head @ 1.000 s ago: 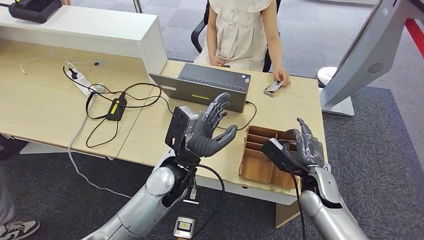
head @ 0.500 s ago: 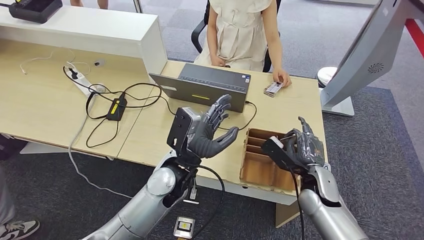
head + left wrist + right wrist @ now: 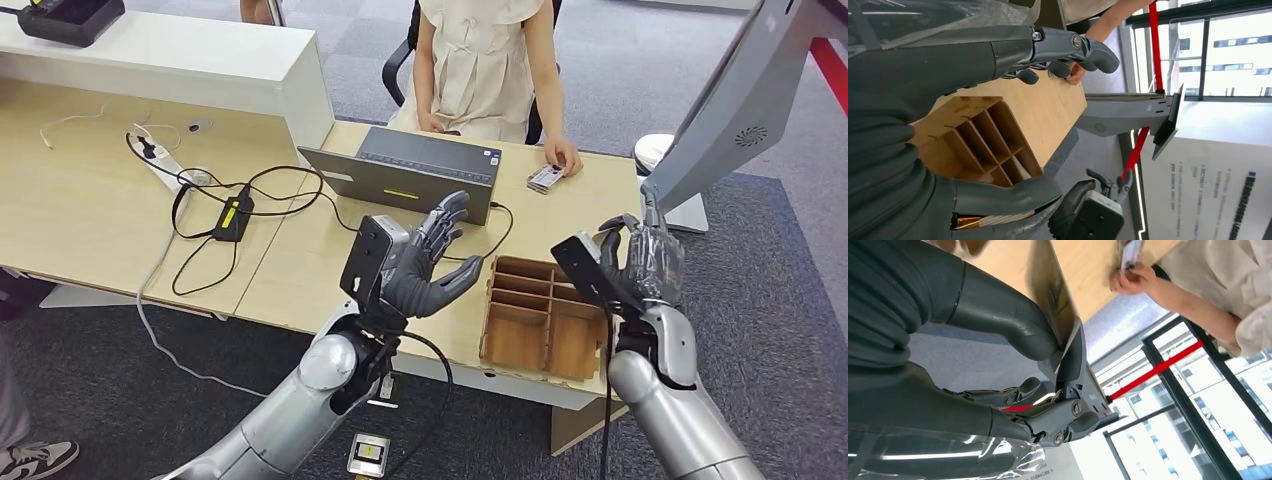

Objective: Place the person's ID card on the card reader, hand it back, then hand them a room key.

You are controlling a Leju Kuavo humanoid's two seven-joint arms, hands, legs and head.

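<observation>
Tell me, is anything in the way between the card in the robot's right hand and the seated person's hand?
Nothing visible is. The right hand pinches a card, and only bare tabletop lies between it and the person's hand.

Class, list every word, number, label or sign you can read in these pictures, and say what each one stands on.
No text here is legible.
White wall panel: rows of print, too small and turned sideways.
ID card under the person's hand: print too small.
Grey card reader: yellow strip and corner sticker, unreadable.
Card pinched by the right hand: blurred, nothing readable.
</observation>
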